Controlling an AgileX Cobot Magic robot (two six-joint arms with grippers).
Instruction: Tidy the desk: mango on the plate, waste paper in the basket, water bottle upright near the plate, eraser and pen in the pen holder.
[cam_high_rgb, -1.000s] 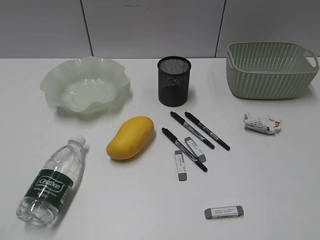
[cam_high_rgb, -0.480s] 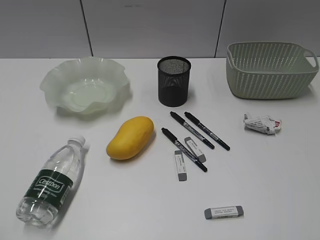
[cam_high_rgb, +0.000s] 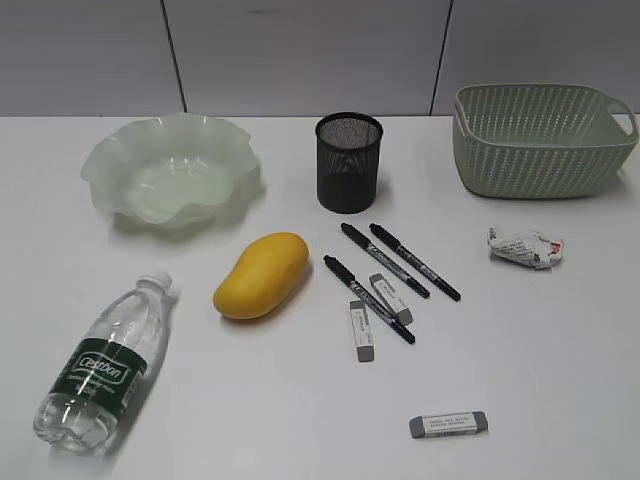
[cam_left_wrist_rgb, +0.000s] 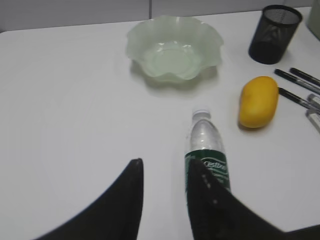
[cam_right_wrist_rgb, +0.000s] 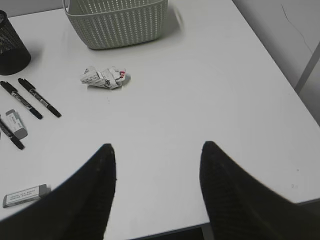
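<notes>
Left end effector (cam_left_wrist_rgb: 165, 175) released, hovering over the bench (cam_high_rgb: 560, 370), bottle (cam_left_wrist_rgb: 207, 160) lying just beside its right finger. Right end effector (cam_right_wrist_rgb: 157, 162) released, paper wad (cam_right_wrist_rgb: 104, 77) well ahead, near basket (cam_right_wrist_rgb: 117, 22).

Left tool (cam_left_wrist_rgb: 164, 172) and right tool (cam_right_wrist_rgb: 157, 157): matte black, broad, curved, tapering fingers with finely textured inner faces.
</notes>
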